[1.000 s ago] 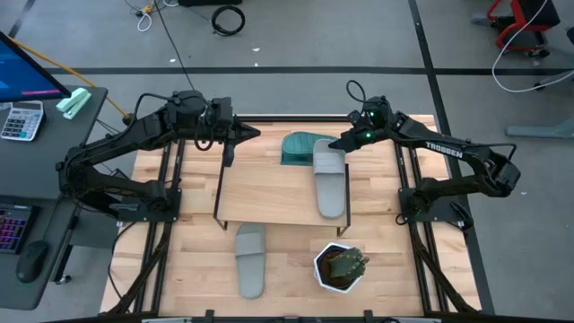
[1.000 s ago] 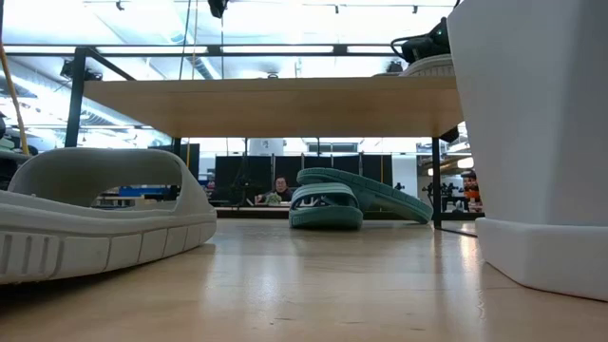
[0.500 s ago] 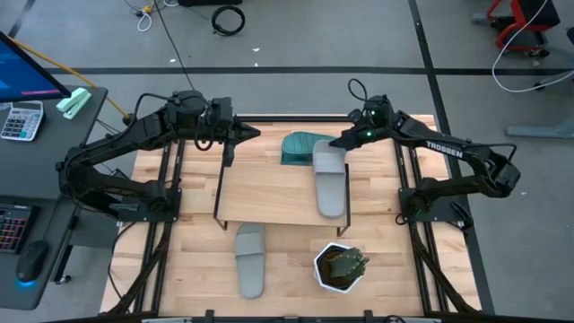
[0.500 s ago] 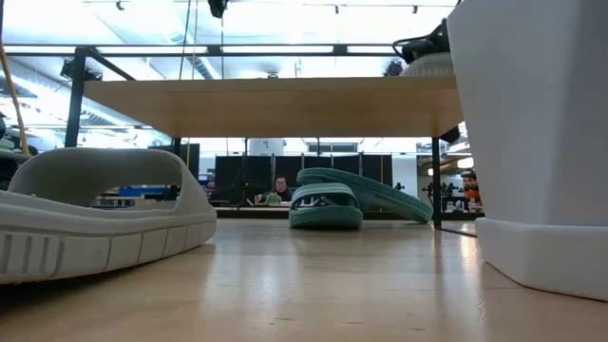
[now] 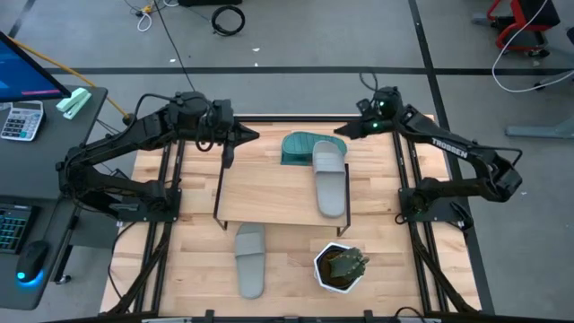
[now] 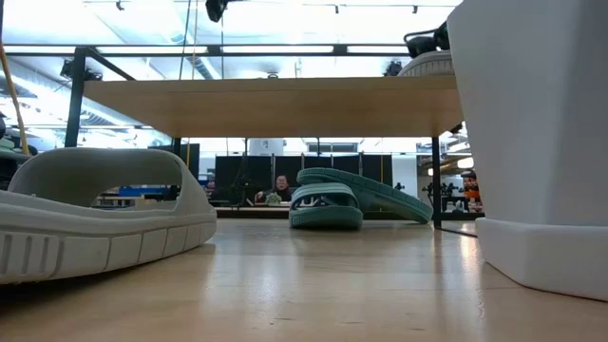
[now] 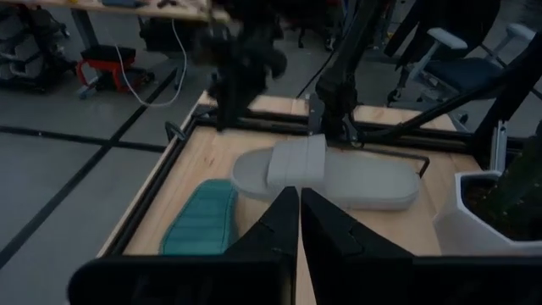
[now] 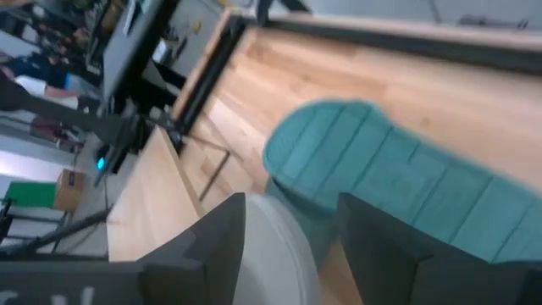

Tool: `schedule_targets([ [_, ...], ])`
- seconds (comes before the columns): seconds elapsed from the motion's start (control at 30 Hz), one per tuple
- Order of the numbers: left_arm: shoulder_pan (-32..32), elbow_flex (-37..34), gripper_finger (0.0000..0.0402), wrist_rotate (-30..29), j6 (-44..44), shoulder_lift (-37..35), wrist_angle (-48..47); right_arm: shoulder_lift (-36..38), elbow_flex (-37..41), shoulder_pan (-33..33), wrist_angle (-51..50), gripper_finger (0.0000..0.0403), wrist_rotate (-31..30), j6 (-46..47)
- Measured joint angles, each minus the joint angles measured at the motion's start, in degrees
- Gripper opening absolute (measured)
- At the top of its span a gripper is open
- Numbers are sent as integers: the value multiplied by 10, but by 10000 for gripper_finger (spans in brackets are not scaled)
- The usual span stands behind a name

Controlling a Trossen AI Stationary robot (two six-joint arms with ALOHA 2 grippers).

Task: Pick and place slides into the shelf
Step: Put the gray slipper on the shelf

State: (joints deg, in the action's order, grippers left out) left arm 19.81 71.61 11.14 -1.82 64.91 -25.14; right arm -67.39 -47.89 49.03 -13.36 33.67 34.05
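The shelf [image 5: 269,193] stands mid-table, and one light grey slide [image 5: 330,184] lies sole-down on its right part. Teal slides [image 5: 299,148] lie on the table at the shelf's far edge; in the low view one teal slide [image 6: 370,195] lies over the other [image 6: 326,207]. A second grey slide [image 5: 249,260] rests on the table near the shelf's near edge. My right gripper [image 5: 343,132] hovers open just beyond the shelved slide's far end and touches nothing. My left gripper [image 5: 240,137] waits shut above the shelf's far left corner.
A white hexagonal plant pot [image 5: 339,269] stands on the table near the near edge, right of the loose grey slide. The shelf's left half [image 5: 256,184] is bare board. Black frame rails [image 5: 170,179] run along the table's left and right sides.
My right gripper has drawn back from the far end of the grey slide on the shelf, rising and moving toward the table's far right. The slide has stayed where it lay on the board.
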Motion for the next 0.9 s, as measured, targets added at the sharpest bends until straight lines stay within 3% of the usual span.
schedule_targets([
  [0.37, -31, 0, 4, 62, 59, -1, -112, 68, -116, 26, -127, 193, 0, -40],
  [0.67, -144, 0, 4, -10, 164, -20, -251, 111, -166, 26, -220, 193, -33, -77],
  [0.9, -239, 0, 5, -128, 334, -84, -287, 120, -164, 26, -233, 193, -39, -77],
])
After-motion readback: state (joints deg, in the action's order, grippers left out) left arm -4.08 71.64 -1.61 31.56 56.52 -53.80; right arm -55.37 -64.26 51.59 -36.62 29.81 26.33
